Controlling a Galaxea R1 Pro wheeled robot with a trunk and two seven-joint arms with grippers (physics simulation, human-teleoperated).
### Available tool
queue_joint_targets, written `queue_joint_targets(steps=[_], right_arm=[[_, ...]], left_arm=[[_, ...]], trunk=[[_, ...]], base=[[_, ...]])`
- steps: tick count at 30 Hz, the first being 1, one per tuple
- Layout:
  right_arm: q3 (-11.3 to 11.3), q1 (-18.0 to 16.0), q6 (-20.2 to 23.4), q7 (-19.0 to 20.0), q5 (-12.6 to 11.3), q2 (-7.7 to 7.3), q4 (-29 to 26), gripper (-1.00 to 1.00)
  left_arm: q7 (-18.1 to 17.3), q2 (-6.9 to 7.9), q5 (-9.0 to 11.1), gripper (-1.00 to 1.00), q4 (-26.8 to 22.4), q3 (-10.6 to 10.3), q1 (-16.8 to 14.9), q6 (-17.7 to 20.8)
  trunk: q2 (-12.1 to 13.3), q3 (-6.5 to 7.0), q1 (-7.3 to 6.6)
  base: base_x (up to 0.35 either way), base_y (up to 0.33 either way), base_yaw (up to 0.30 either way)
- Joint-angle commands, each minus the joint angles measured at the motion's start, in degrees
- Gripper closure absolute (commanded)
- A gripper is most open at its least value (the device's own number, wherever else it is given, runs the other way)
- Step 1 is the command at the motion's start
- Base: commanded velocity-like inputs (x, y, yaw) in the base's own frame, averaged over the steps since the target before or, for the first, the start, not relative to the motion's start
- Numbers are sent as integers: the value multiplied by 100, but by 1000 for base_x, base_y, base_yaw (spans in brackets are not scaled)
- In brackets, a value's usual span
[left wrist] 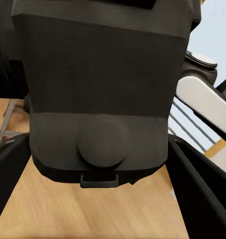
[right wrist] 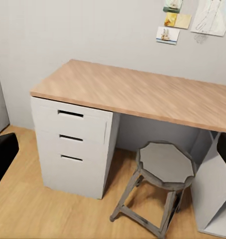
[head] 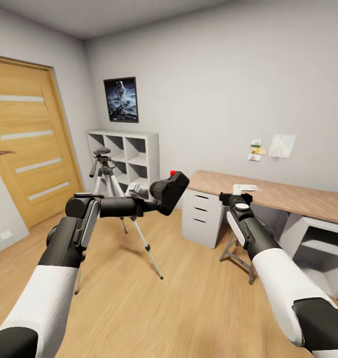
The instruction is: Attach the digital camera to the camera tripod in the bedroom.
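I had the chunky matte-black digital camera (head: 169,191) clamped in my left gripper (head: 156,199); mounting on the silver-legged camera tripod (head: 105,169) remained, right gripper's (head: 234,198) opening unclear.

One digital camera (head: 169,191), one camera tripod (head: 111,199), one stool (right wrist: 165,186), one desk (right wrist: 142,92).

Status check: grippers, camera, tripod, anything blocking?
Left gripper shut on camera, held up. Right gripper idle; state unclear. Tripod ahead by shelf, head bare. No obstruction seen.

You're in a home bedroom-study: wood-topped surface (head: 288,194) with white drawers (right wrist: 75,144), grey stool (right wrist: 162,186) under it, cube shelf (head: 131,154) and astronaut poster (head: 121,99) beyond its drawer end.
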Motion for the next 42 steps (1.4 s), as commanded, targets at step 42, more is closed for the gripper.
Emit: queue_joint_targets(steps=[42], right_arm=[[37, -3, 35, -51, -38, -11, -10, -100]], left_arm=[[-67, 7, 23, 100, 18, 0, -8, 53]], trunk=[[874, 384, -481]], base=[[0, 0, 145]])
